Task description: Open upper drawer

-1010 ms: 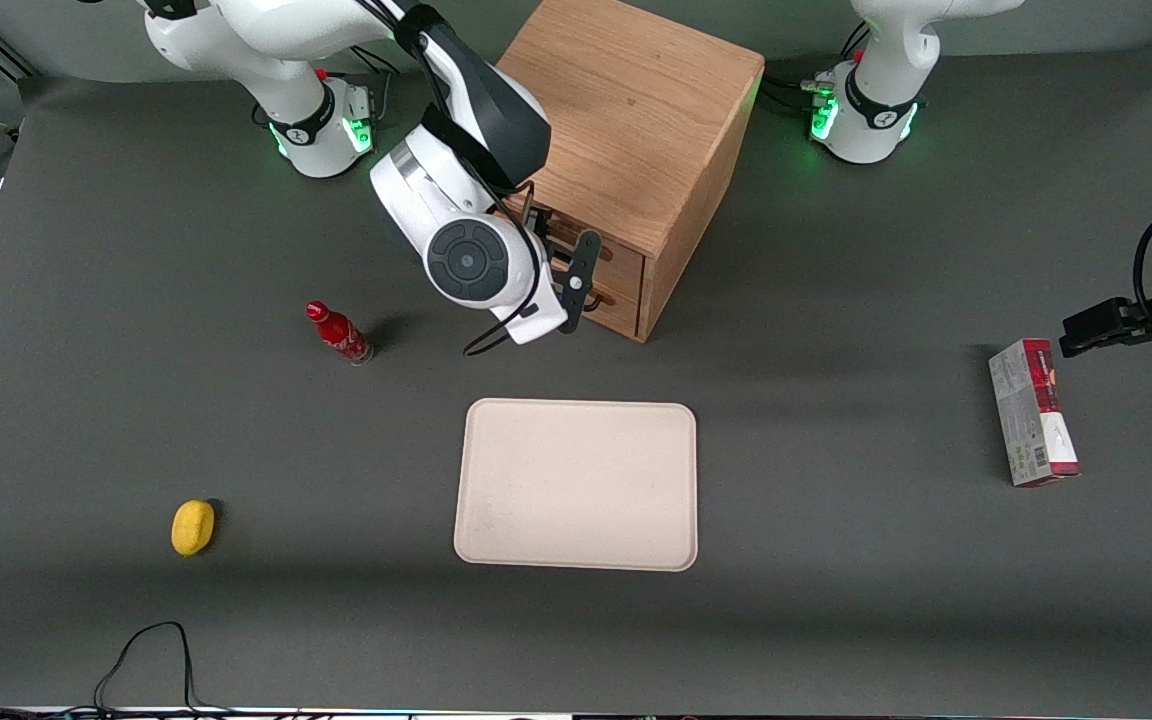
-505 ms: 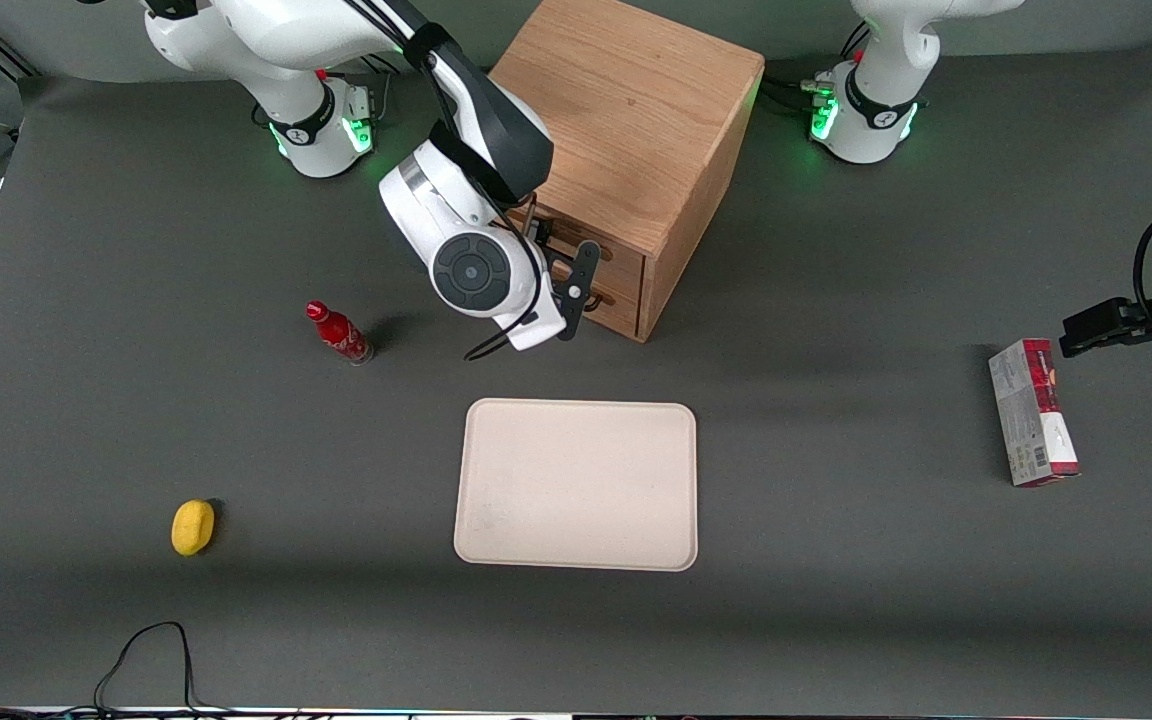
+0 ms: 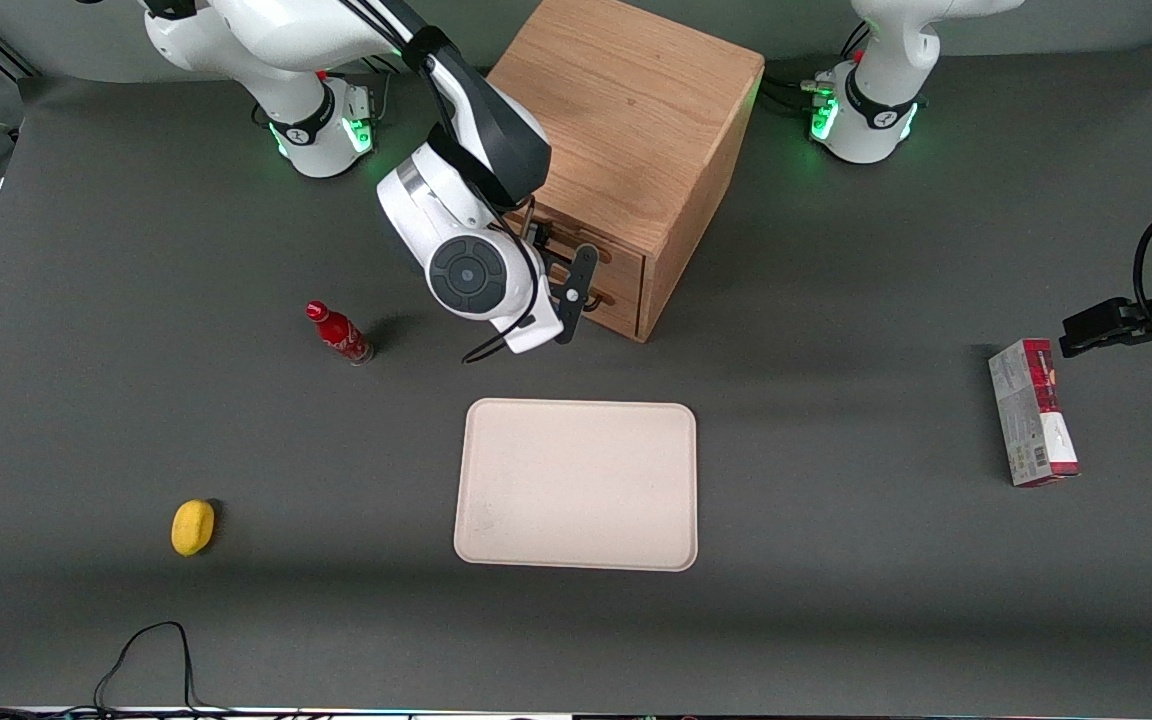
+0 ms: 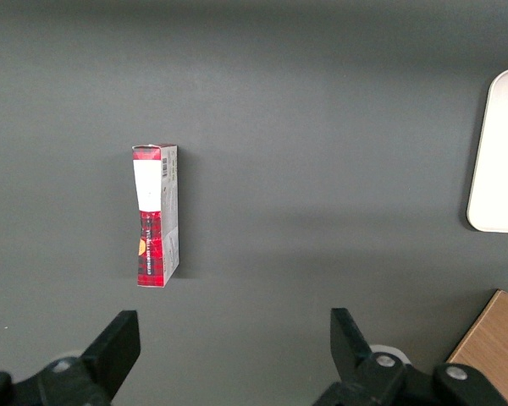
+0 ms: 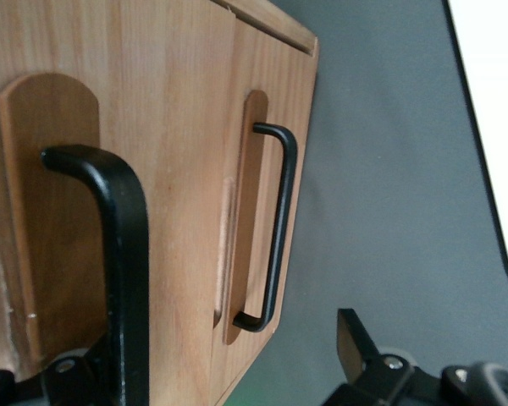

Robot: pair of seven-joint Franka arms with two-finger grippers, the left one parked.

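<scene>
The light oak cabinet (image 3: 626, 110) stands at the back middle of the table. Its upper drawer (image 3: 624, 260) looks closed, flush with the drawer below it. My right gripper (image 3: 558, 258) is right in front of the two drawer fronts, open. In the right wrist view the upper drawer's black bar handle (image 5: 118, 254) lies close up between the spread fingers of the gripper (image 5: 207, 347), near one finger (image 5: 356, 342). The lower drawer's handle (image 5: 275, 228) is farther off, toward the table. Nothing is gripped.
A cream tray (image 3: 576, 484) lies nearer the front camera than the cabinet. Toward the working arm's end stand a red bottle (image 3: 339, 333) and a yellow object (image 3: 192, 526). A red-and-white box (image 3: 1031, 412) lies toward the parked arm's end.
The wrist has sunk slightly. The gripper has stayed open and the drawers have not moved.
</scene>
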